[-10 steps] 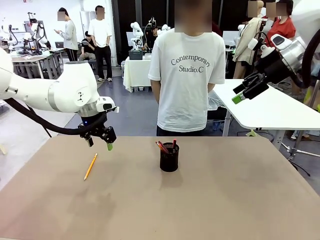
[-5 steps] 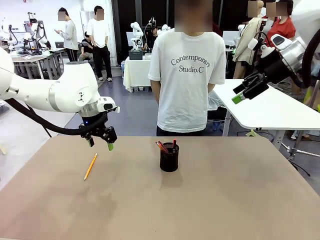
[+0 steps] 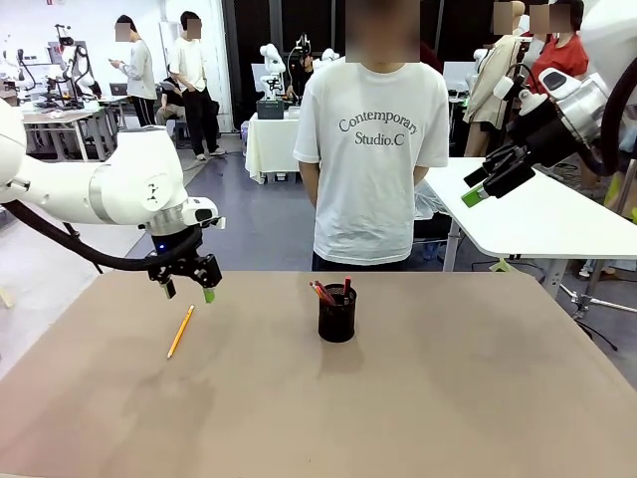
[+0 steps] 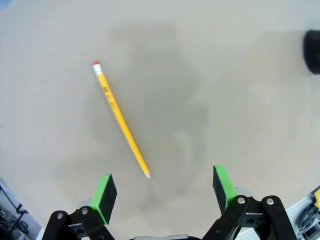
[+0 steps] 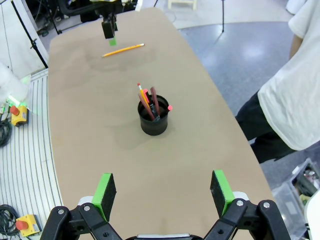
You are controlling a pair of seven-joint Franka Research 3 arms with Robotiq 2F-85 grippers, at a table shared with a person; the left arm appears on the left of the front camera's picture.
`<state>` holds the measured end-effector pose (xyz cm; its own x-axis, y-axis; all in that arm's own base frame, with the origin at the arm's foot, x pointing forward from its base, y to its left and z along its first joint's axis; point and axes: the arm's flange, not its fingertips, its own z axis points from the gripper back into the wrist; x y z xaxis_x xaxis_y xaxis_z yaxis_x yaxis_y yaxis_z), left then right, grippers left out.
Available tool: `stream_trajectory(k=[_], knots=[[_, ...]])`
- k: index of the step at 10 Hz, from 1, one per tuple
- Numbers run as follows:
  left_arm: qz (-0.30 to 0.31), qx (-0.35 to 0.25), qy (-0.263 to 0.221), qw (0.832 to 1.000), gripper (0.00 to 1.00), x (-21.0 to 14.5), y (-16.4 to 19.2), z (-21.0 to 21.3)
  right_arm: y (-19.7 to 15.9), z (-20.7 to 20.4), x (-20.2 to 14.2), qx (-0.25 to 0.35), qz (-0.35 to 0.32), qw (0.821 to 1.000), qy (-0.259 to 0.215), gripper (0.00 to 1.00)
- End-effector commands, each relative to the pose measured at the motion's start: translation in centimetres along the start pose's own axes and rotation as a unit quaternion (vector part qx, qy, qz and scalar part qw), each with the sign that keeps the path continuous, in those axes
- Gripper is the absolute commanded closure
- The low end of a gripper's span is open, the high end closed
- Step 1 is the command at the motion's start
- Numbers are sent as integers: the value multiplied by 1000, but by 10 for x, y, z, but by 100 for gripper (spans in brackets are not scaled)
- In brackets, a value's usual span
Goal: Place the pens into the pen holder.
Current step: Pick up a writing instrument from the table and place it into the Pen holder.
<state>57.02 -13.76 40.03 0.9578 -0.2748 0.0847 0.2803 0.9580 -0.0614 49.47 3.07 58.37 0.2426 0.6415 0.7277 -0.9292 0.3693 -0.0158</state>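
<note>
Left gripper (image 3: 187,290) hanging above the table (image 3: 448,398) at its far left part, jaws spread wide, nothing between them. Green pads (image 4: 106,190) pointing down in the left wrist view, apart from the surface. Just beneath and slightly nearer the robot, a yellow pencil (image 3: 180,331) lying flat on the bare tabletop, alone, well apart from the pen holder (image 3: 337,313). In the left wrist view the pencil (image 4: 120,124) running diagonally, red eraser end far from the fingers, sharpened tip close to the gap between the two pads, touching neither.

Right gripper (image 3: 486,179) raised high at the right side, off beyond the table edge, jaws likewise released and empty, green fingertip showing. From its wrist camera, both pads (image 5: 221,191) wide apart over the tan surface, with the holder (image 5: 154,116) well ahead of them.

Pen holder standing upright near the table's middle, towards the far edge, in front of a person (image 3: 373,139) in a white printed T-shirt. Inside it, several pens (image 3: 324,292) leaning against the rim: red, dark red-brown and an orange-yellow one, perhaps four in all, exact count hard to make out.

Left arm's gripper (image 5: 110,29) also seen at the far end in the right wrist view, beside the pencil (image 5: 123,49).
</note>
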Motion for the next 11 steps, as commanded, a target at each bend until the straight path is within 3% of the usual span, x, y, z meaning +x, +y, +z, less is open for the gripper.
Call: stream_trajectory(k=[1,4,11], knots=[[29,-9,-8,1000,0,11,19,-14,1,-1,2,-7,-2,1000,1,0],[70,31,-11,997,0,23,49,-44,1,-1,2,-7,-2,1000,1,0],[61,34,0,998,0,41,40,-81,1,-1,2,-7,-2,1000,1,0]])
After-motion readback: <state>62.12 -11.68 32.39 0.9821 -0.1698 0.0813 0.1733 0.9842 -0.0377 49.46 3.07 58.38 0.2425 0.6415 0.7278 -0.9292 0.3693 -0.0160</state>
